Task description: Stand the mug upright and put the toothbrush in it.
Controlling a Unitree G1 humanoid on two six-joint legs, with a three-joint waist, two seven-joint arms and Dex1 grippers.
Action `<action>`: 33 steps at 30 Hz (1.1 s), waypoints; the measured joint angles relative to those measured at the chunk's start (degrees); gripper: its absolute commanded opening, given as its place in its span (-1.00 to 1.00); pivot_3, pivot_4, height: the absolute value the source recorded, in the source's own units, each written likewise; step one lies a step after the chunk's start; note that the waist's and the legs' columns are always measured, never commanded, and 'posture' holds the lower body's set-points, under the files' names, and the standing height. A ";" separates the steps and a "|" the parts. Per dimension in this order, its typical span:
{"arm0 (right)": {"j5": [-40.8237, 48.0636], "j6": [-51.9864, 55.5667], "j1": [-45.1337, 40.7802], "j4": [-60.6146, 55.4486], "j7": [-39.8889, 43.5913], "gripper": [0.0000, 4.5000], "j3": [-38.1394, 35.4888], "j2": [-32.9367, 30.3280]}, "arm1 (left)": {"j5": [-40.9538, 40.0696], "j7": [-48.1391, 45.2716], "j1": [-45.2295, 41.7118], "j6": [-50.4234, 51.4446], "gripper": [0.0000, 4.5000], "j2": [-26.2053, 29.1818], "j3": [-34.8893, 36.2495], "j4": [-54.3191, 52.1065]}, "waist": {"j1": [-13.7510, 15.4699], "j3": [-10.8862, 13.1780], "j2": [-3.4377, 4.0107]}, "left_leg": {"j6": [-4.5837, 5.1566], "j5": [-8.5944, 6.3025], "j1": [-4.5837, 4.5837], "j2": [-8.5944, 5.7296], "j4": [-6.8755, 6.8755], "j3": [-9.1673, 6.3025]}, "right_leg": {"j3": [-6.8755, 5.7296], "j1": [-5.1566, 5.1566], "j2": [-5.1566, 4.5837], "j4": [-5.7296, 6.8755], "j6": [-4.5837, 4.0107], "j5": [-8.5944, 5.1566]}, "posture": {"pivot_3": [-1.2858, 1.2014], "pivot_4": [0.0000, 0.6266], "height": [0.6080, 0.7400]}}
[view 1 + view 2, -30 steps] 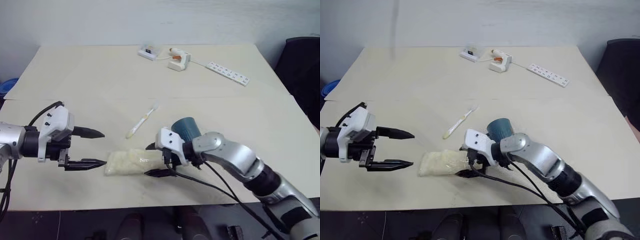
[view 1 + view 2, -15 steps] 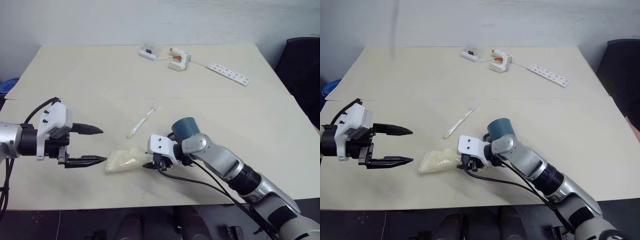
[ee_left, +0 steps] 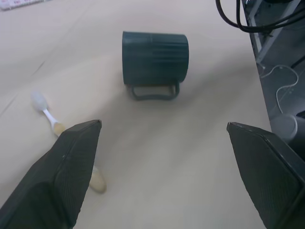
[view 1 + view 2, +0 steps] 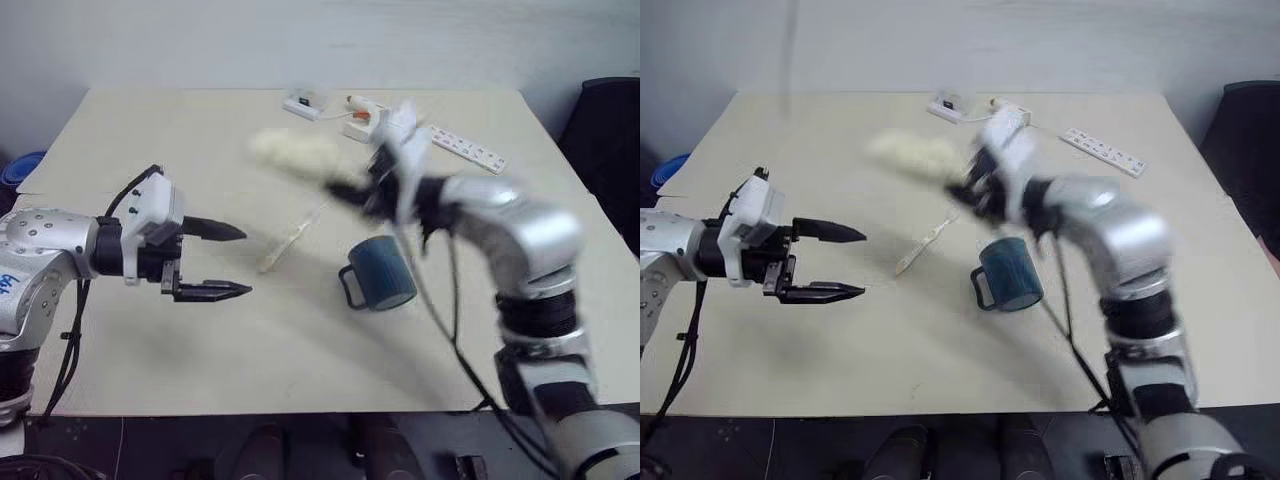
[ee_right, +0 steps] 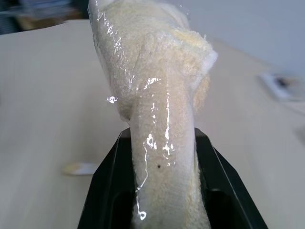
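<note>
The dark teal-blue cylindrical mug [image 4: 380, 273] lies on its side on the pale beige worktop [image 4: 150, 130], its loop handle toward the left and flat on the surface. It is judged rigid, moderately heavy and liable to roll; the glaze probably offers a slick hold, so the rim wall or the handle is the soundest place to take it. The slim white-cream plastic toothbrush [image 4: 293, 236] lies just beside the mug on its left, apart from it, bristled head toward the far edge. It is judged light, stiff and thin, lying low on the surface, so a pinch across mid-handle seems best. The left tool [image 4: 228, 261] hovers released, fingers wide, pointing toward both items. The right tool [image 5: 162, 157] is raised over the worktop, clenched on a soft cream towel sealed in clear shiny film [image 5: 152, 86], which is no part of the task. No brand, label or writing is legible on the mug, toothbrush or towel wrap.
</note>
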 measured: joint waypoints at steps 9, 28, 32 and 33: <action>-9.78 -1.62 37.05 -1.25 -10.86 -0.49 -19.26 -9.03 | 1.12 0.16 -7.42 -2.20 1.00 -10.04 -5.64 2.52 | 0.15 0.01 0.03 | 0.31 -0.17 -0.06 0.02 0.00 0.82 | 0.23 -0.04 0.04 -0.23 0.18 0.08 | 0.03 -0.52 1.00; 2.52 5.31 25.90 -11.62 -4.06 0.98 -19.74 -17.39 | 0.13 1.10 -4.72 -1.15 1.00 -8.66 -3.03 1.07 | -2.50 0.12 0.04 | 0.35 -0.21 0.86 0.19 0.00 1.21 | 1.59 0.08 0.56 0.04 0.35 0.13 | 0.03 -0.52 1.00; 10.97 15.58 13.70 -16.32 -4.49 0.73 -14.83 -9.89 | 0.24 1.56 -2.34 -1.33 1.00 -6.32 -1.19 0.42 | -2.52 0.07 -0.11 | 0.31 -0.24 0.81 0.29 -0.04 0.96 | 1.39 0.10 0.63 0.03 0.23 0.06 | 0.03 -0.52 1.00; 13.38 20.32 11.97 -17.16 -5.21 0.57 -13.91 -5.30 | 0.23 1.71 -0.88 -1.29 1.00 -5.39 -0.43 0.39 | -2.48 0.06 -0.12 | 0.29 -0.25 0.75 0.32 -0.05 0.92 | 1.37 0.07 0.61 0.15 0.23 0.06 | 0.03 -0.52 1.00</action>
